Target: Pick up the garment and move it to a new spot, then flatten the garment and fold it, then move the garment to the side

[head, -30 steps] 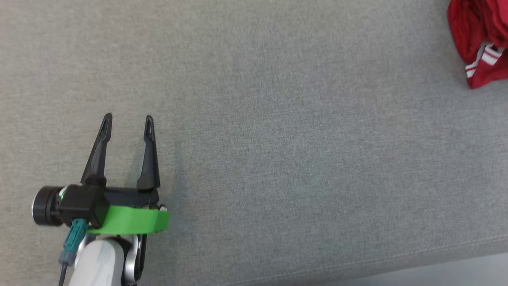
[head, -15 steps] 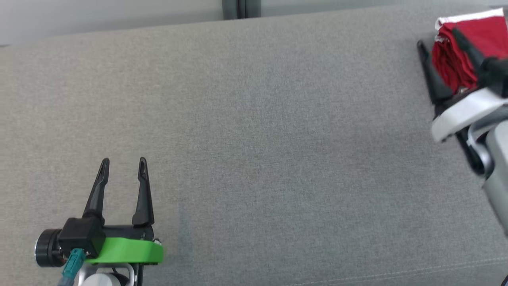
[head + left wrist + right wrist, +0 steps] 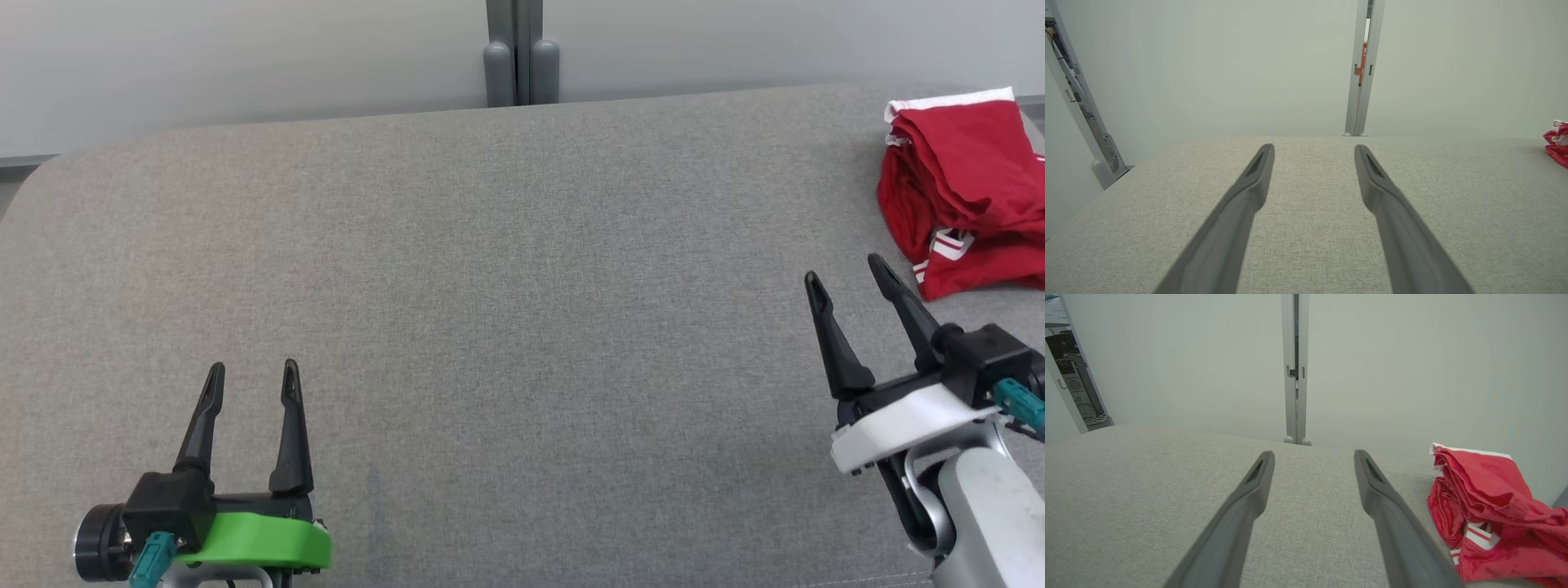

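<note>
Just up and right of the right gripper (image 3: 845, 269), spread and empty at lower right, the folded red garment (image 3: 963, 188) with white stripes lies untouched on the grey padded surface (image 3: 522, 286). At lower left, the left gripper (image 3: 252, 367) is spread and empty too.
</note>
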